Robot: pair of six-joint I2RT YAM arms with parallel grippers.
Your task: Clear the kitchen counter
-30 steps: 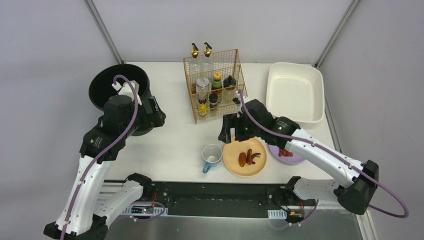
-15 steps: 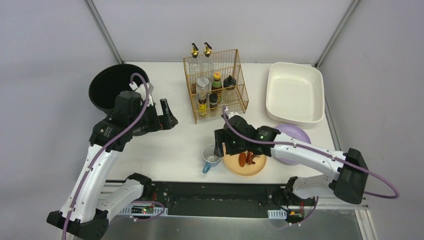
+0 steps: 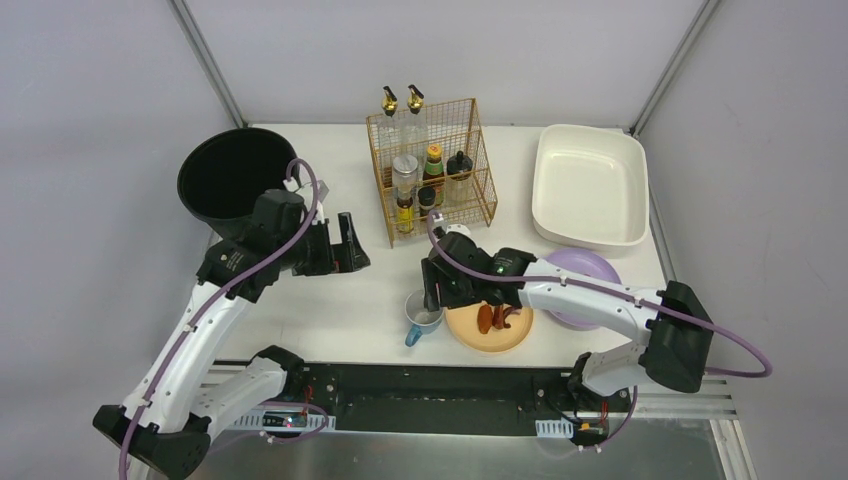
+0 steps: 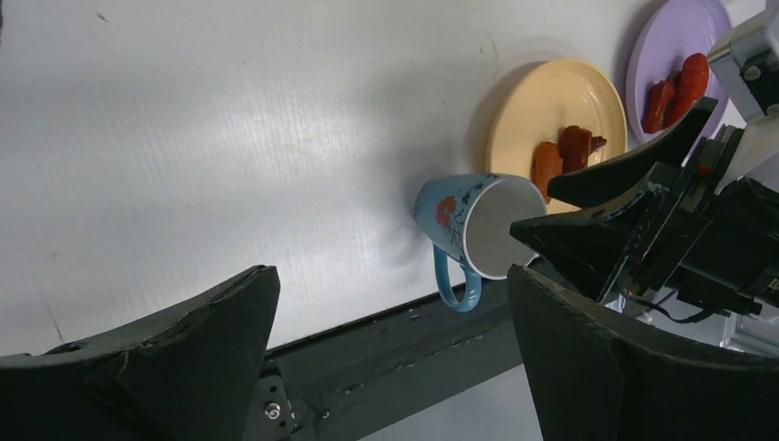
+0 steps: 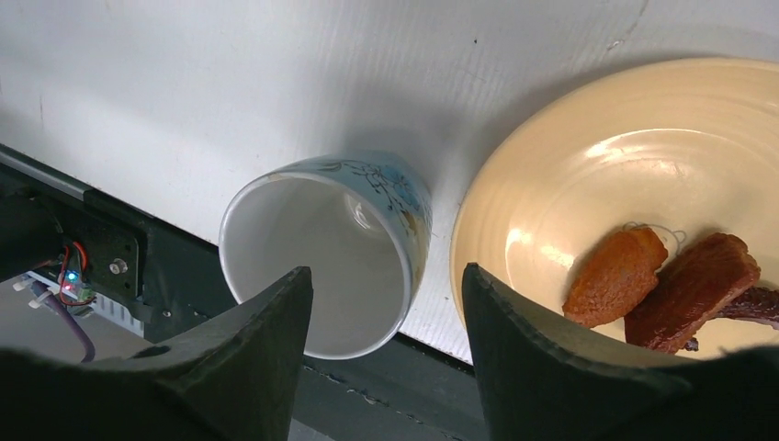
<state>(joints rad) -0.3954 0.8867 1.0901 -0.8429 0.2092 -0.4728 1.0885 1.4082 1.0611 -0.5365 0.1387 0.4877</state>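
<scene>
The white kitchen counter [image 3: 340, 290] under my arms is not cleared. The yellow plate [image 5: 588, 165] sits just beside the flowered mug [image 5: 321, 230], near the front rail. My right gripper [image 5: 386, 276] straddles the mug wall, fingers apart and grasping nothing. My left gripper [image 4: 390, 276] hangs wide, released. I fear an off-centre clench tips the mug or pushes the plate.

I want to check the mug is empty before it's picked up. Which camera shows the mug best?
The right wrist view: the mug fills mid-frame, nothing showing in its white inside. The left wrist view shows it smaller, with blue handle and flower print. The top view shows it small, partly under the right gripper.
</scene>
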